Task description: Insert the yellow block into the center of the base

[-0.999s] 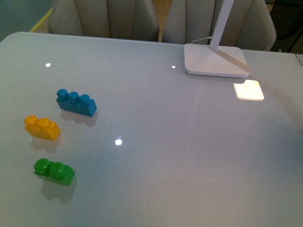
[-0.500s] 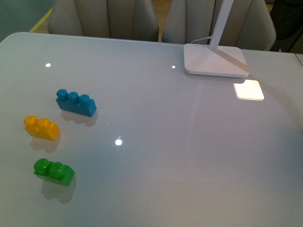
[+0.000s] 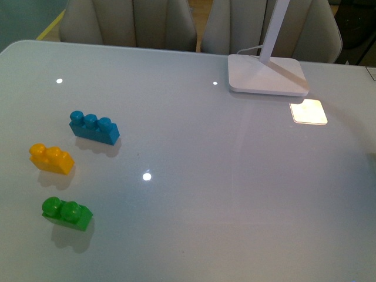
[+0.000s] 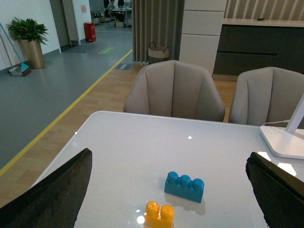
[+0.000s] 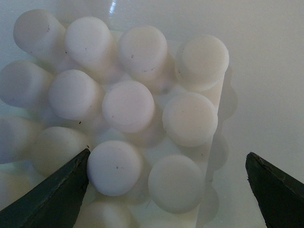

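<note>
The left pincer [image 4: 168, 159] hung wide open, pointed at the yellow block [image 3: 51, 158], which had not moved on the desk [image 3: 200, 200] between the blue brick [image 3: 94, 128] and the green brick [image 3: 66, 212], and the right pincer [image 5: 166, 159], wide open too, was close over the base [image 5: 128, 104], so nothing was picked up yet.

Front and left wrist share the blue brick [image 3: 94, 127]; right wrist hugs base [image 5: 118, 109].

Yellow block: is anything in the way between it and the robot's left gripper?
No, nothing visible is. The yellow block sits on bare table in front of the open left gripper. The blue brick lies beyond it, not in between.
</note>
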